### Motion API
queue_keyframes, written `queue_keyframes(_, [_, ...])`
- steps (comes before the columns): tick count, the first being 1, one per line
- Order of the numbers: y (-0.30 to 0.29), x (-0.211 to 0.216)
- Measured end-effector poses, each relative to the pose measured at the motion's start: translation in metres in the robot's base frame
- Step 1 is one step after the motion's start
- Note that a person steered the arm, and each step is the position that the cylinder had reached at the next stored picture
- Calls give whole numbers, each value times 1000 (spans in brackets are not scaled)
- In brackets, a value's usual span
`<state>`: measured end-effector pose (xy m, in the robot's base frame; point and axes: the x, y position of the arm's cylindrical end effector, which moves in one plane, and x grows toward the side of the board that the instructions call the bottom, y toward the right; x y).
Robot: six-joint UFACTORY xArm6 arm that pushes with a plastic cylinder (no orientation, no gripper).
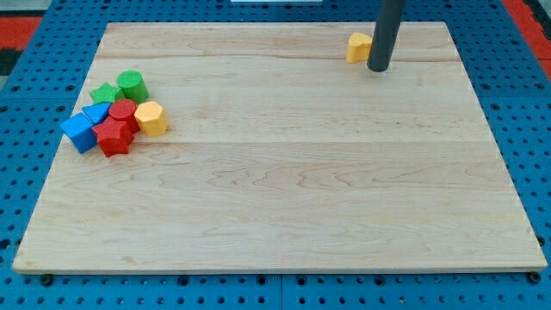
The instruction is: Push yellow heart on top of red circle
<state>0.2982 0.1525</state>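
- Though I look for brands, labels or writing, none that can be read shows on the blocks, the rod or the surface (pixel 284 198).
- Rod: dark and straight, it comes down from the view's top; it carries no fingers, so it holds nothing and has nothing to open or close.
- My tip (pixel 379 67) rests on the surface near the view's top right, just beside the yellow heart (pixel 357 47), on the heart's right and slightly lower side in the view. The rod covers the heart's right edge, so I cannot tell whether they touch.
- The heart lies close to the surface's top edge, well apart from all the other blocks.
- The red circle (pixel 122 110) sits far off at the view's left, in the middle of a tight cluster.
- Around the circle: a yellow hexagon (pixel 151 118) touching its right side, a red star (pixel 113 136) just below it, a blue triangle (pixel 96 111) at its left, a blue cube (pixel 78 130) further down-left.
- Above the circle: a green circle (pixel 132 84) and a green star (pixel 106 93) side by side.
- Blue pegboard (pixel 34 52) surrounds the wooden surface.
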Motion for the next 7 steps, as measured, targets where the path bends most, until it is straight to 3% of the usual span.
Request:
queue_keyframes(2, [25,-11])
queue_keyframes(4, [39,-64])
queue_keyframes(7, [-21,-42])
